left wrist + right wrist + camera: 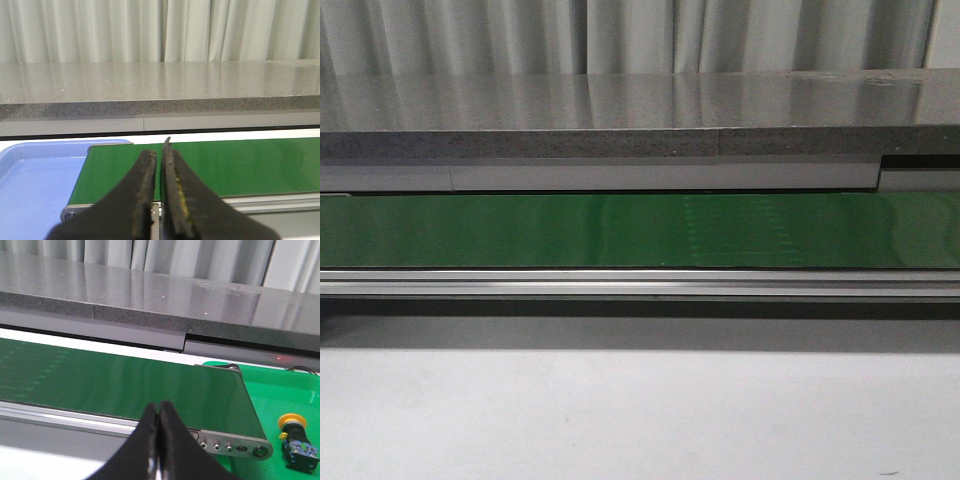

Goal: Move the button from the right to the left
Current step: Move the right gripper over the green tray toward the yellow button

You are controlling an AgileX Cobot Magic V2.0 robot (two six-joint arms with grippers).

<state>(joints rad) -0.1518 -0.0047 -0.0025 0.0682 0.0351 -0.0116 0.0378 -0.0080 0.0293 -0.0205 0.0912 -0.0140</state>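
The button [295,437] sits at the lower right of the right wrist view, lying in a green tray [270,390] just past the end of the green conveyor belt [115,382]. Nothing's gripping it. The right gripper [158,412] is clenched on nothing, well apart from it. The left gripper [160,160] is closed too, over the belt's other end next to 1 blue tray [35,170]. Front view shows just the belt and a grey counter [620,110].

- The left gripper [160,172] hangs with its black fingers [145,195] pressed nearly together, holding nothing.
- A green conveyor belt [240,165] runs beyond the fingertips toward 3 o'clock.
- A blue tray [30,175] sits at 9 o'clock, at the belt's end.
- A grey speckled counter [160,92] and pale curtains [160,30] fill 12 o'clock.
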